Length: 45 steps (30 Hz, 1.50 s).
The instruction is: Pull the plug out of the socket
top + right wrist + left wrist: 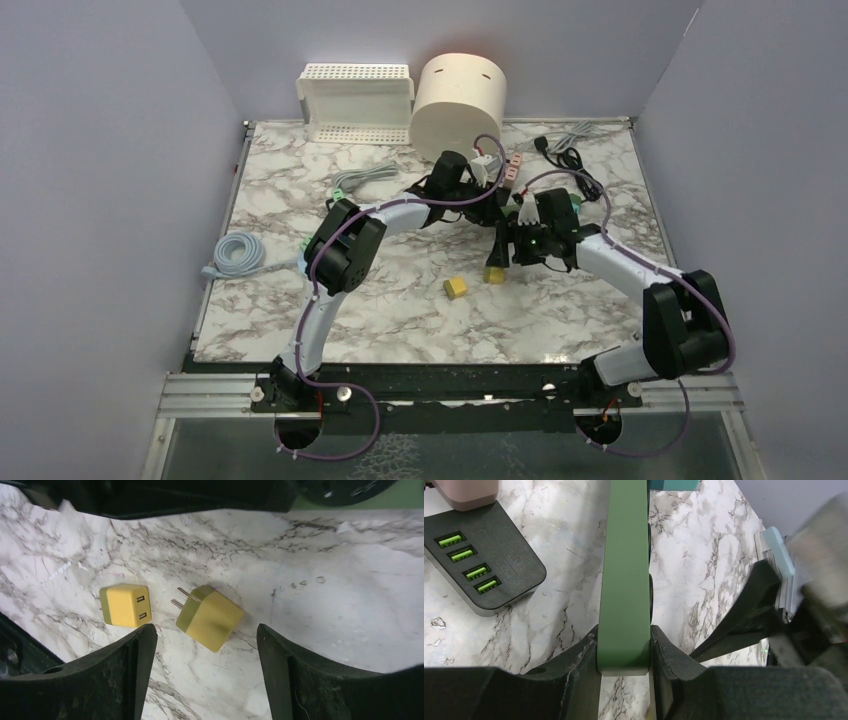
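My left gripper (624, 649) is shut on the near end of a long green socket strip (625, 570), which runs away from the camera over the marble. In the top view the left gripper (488, 205) is at the table's middle back. A yellow cube plug (209, 617) lies loose on the marble with its two prongs bare, pointing up-left. My right gripper (205, 630) is open and empty just above and around it, with the fingers (135, 655) apart from it. The plug also shows in the top view (494, 273), below the right gripper (512, 250).
A second yellow cube (125, 605) with two slots lies left of the plug, also in the top view (456, 288). A black strip with green ports (479, 565) lies at left. A white basket (358, 100), a cream cylinder (460, 95) and coiled cables (238, 252) stand round the edges.
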### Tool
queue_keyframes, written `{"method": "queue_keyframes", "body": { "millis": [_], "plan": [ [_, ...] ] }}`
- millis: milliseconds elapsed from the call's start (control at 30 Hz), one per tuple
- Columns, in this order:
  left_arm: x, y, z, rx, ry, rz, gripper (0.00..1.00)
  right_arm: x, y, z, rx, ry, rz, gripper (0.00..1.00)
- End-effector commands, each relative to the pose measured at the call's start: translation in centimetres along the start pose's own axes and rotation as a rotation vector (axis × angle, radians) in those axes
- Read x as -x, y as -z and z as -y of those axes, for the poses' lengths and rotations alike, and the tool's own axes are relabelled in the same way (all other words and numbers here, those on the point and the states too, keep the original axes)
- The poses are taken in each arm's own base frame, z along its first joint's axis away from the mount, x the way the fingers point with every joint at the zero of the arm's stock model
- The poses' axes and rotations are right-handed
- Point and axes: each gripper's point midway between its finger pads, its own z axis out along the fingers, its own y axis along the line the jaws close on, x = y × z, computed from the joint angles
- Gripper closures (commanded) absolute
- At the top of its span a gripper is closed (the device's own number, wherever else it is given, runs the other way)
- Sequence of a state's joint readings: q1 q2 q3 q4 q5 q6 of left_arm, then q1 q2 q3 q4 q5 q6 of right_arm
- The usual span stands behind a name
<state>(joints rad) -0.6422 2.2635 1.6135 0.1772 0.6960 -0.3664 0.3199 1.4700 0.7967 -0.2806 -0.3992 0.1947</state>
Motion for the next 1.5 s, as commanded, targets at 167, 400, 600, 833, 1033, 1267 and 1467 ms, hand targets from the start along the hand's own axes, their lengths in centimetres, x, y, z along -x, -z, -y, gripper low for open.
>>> {"method": "queue_keyframes", "body": {
  "millis": [167, 400, 600, 833, 1033, 1267, 1467],
  "plan": [
    [1.0, 0.6, 0.2, -0.023, -0.019, 0.060, 1.00, 9.2, 10.2, 3.1, -0.315, -0.189, 0.504, 0.00],
    [0.9, 0.8, 0.4, -0.019, -0.023, 0.067, 1.00, 8.4, 13.4, 8.9, -0.220, -0.640, 0.589, 0.00],
    [1.0, 1.0, 0.8, -0.014, -0.037, 0.069, 1.00, 5.1, 11.0, 13.4, -0.150, -1.005, 0.520, 0.03],
    [0.7, 1.0, 1.2, -0.016, -0.049, 0.065, 1.00, 7.5, 10.5, 14.3, -0.033, -1.129, 0.642, 0.09],
    [0.5, 0.9, 1.4, -0.020, -0.052, 0.061, 1.00, 9.1, 10.5, 15.5, -0.027, -1.152, 0.682, 0.12],
    [0.4, 1.0, 1.6, -0.020, -0.057, 0.055, 1.00, 9.2, 8.5, 17.0, -0.026, -1.238, 0.633, 0.19],
    [0.1, 1.0, 1.3, -0.007, -0.058, 0.042, 1.00, 10.6, 7.9, 18.0, -0.005, -1.237, 0.643, 0.26]
  ]
}}
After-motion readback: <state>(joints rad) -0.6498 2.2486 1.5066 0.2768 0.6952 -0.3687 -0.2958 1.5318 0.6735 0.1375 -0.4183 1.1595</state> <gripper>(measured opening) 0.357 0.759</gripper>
